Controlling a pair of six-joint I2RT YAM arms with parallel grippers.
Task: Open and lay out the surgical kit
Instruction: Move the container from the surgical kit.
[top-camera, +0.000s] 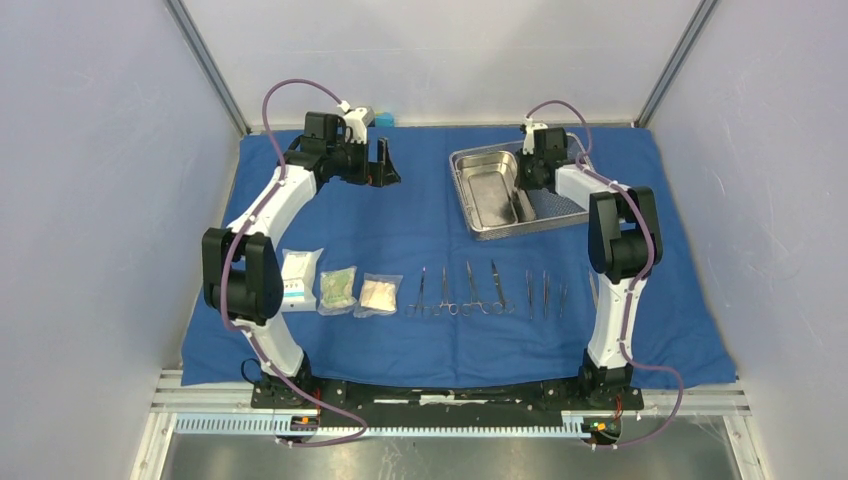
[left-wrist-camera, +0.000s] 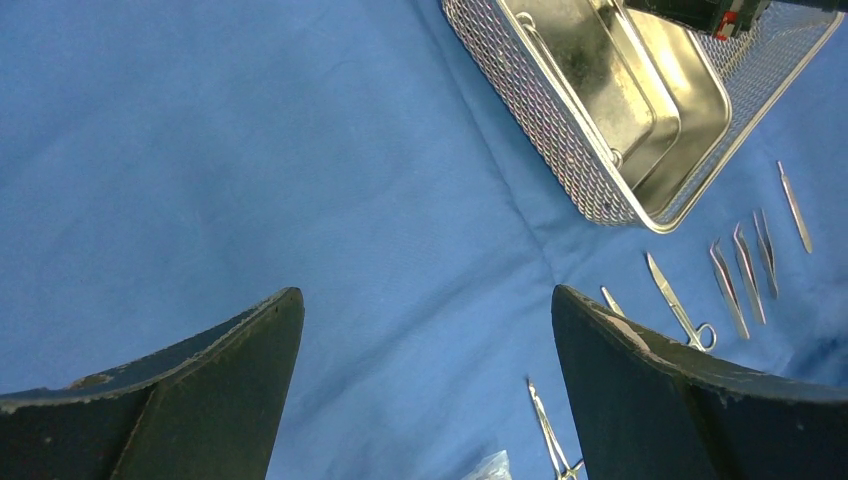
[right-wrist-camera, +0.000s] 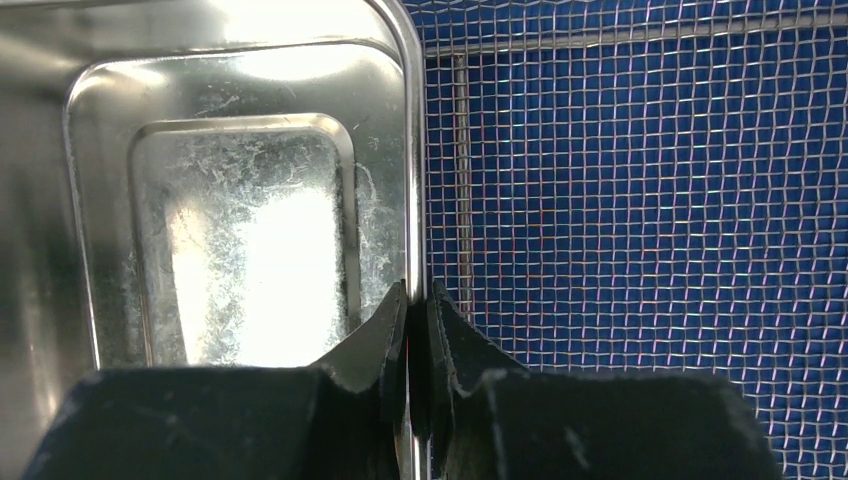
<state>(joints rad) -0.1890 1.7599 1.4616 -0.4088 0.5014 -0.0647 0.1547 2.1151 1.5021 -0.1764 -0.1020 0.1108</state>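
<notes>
a: any word on where the kit stands? trying to picture the next lift.

b: mostly laid out, by the look of it. blue cloth spread flat over the tabletop, packets and instruments lined up in one row toward the near edge. only the mesh tray not unpacked yet, far right, with the inner pan sitting in its left half.

a: and the pincers?

b: right pincer closed down thin on the pan's right long wall, rim caught between the tips. left pincer gaping wide, holding nothing, hovering over bare cloth well off to the left.

a: so a right-arm job?

b: guessing yes, way nearer. long axis of the pan running near-to-far, bare mesh just beside the gripped wall. probably wants a straight pull upward to clear the tray's wall, otherwise could drag the tray along.
</notes>
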